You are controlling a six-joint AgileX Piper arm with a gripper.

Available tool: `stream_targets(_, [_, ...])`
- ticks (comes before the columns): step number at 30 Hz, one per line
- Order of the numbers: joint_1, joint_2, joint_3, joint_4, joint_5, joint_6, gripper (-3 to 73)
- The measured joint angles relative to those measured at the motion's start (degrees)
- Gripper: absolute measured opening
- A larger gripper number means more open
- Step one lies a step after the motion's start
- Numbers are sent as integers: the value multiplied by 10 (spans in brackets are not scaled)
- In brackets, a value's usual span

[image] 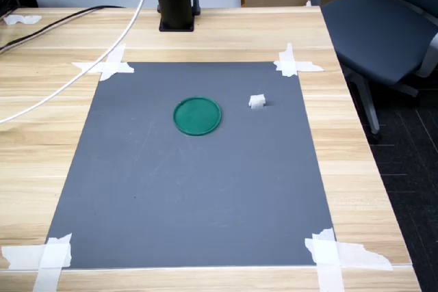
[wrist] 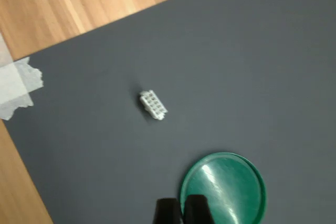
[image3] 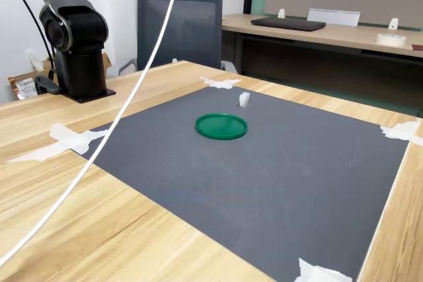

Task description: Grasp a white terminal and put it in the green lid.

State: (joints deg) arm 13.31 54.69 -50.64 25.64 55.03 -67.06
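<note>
**Still apart: terminal and lid on the grey mat**

Centrally on the grey mat (image: 185, 189) lies the green lid (image: 197, 115), empty, with the white terminal (image: 256, 102) near it toward the first exterior view's right, not touching. Seen from the wrist view, the gripper (wrist: 181, 211) shows two dark fingertips pressed close together at the lower edge, holding nothing, overlapping the lid's rim. White tape (image: 294, 63) pins the mat's corners.

The small white blocky plastic terminal (image: 257, 101) is seen standing alone on the dark grey mat (image: 191, 196), near the flat round green plastic lid (image: 197, 115) but apart from it. Open mat is seen around both.
</note>
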Motion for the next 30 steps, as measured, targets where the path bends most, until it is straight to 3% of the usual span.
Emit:
stream_targets(9, [83,42,0,-35,-13,47,-23])
stream_targets(14, [114,72,0,-105,-15,145,38])
stream_targets(19, [159,102,0,-215,-19,263,206])
stream_targets(22, [186,116,-5,-256,-22,319,338])
stream_targets(27, [216,137,-48,-270,-29,358,532])
stream_targets(30, [219,142,-72,-270,-43,358,594])
